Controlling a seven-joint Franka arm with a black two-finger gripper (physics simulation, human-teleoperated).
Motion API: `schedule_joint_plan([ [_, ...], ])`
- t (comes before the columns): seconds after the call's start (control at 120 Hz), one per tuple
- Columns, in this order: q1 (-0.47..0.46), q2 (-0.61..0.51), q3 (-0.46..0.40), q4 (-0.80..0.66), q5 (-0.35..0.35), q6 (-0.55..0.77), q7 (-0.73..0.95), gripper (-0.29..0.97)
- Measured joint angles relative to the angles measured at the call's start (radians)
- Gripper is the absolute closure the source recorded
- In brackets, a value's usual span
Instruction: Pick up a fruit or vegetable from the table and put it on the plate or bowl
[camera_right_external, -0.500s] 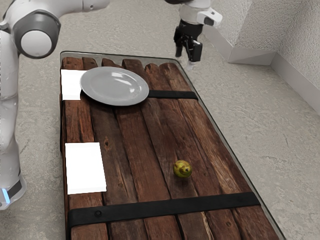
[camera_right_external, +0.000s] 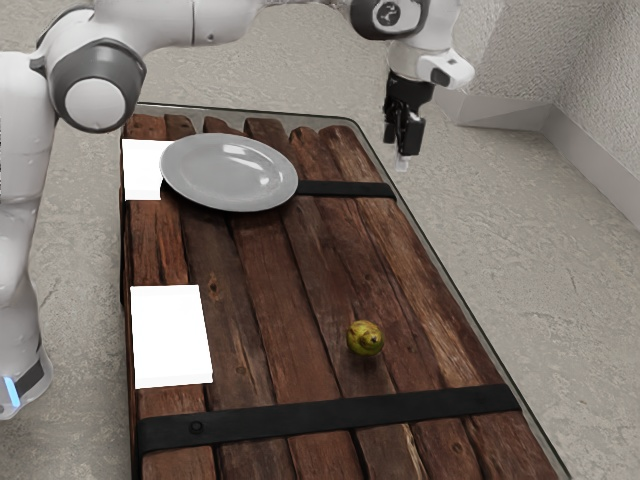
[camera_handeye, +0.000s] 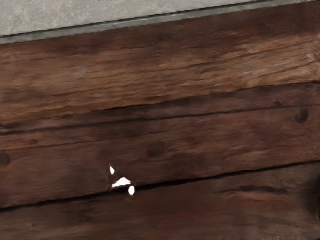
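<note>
Hovering with gripper (camera_right_external: 404, 140) over table (camera_right_external: 300, 300) far edge, fingers apart, nothing held. Well apart from fruit (camera_right_external: 365, 339) near strap (camera_right_external: 330, 415); plate (camera_right_external: 229, 172) at far end.

Dark plank tabletop (camera_right_external: 300, 270), two black bands (camera_right_external: 330, 415) across. On it: grey plate (camera_right_external: 229, 172) at far end, white pad (camera_right_external: 143, 167) beside it, second white pad (camera_right_external: 170, 335) nearer, green-yellow fruit (camera_right_external: 365, 338) well apart.

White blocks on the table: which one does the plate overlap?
The far white block, at the exterior view's upper left: the rim of the grey plate hides its edge. The near white block lies clear of it.
</note>
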Motion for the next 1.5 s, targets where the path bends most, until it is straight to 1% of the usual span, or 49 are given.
schedule_joint_plan([
  [0.125, 0.008, 0.065, 0.004, -0.015, 0.000, 0.051, 0.230, 0.00],
  [0.25, 0.008, 0.075, 0.002, -0.023, -0.001, 0.082, 0.435, 0.00],
  [0.4, -0.021, 0.088, -0.026, -0.023, -0.003, 0.117, 0.651, 0.00],
  [0.45, -0.024, 0.093, -0.058, -0.021, -0.006, 0.141, 0.713, 0.00],
  [0.533, -0.024, 0.145, -0.118, -0.002, -0.012, 0.203, 0.809, 0.00],
  [0.608, -0.017, 0.188, -0.138, 0.003, -0.028, 0.251, 0.888, 0.00],
  [0.7, -0.025, 0.209, -0.163, 0.003, -0.050, 0.293, 0.974, 0.00],
  [0.8, -0.033, 0.229, -0.164, -0.025, -0.068, 0.322, 1.054, 0.00],
  [0.917, -0.031, 0.185, -0.110, -0.157, -0.078, 0.344, 1.131, 0.00],
  [0.975, -0.035, 0.145, -0.098, -0.229, -0.083, 0.361, 1.164, 0.00],
  [1.05, -0.053, 0.098, -0.086, -0.286, -0.096, 0.378, 1.203, 0.00],
  [1.1, -0.120, 0.072, -0.025, -0.313, -0.115, 0.386, 1.226, 0.00],
  [1.175, -0.329, 0.041, 0.179, -0.354, -0.159, 0.396, 1.257, 0.00],
  [1.2, -0.381, 0.024, 0.227, -0.378, -0.172, 0.398, 1.267, 0.00],
  [1.233, -0.430, 0.000, 0.266, -0.406, -0.187, 0.401, 1.279, 0.00],
  [1.267, -0.460, -0.022, 0.288, -0.432, -0.198, 0.404, 1.290, 0.00],
  [1.317, -0.482, -0.053, 0.303, -0.464, -0.209, 0.407, 1.304, 0.00],
  [1.383, -0.491, -0.069, 0.319, -0.499, -0.220, 0.410, 1.321, 0.00],
  [1.5, -0.499, -0.066, 0.327, -0.531, -0.237, 0.418, 1.347, 0.00],
])
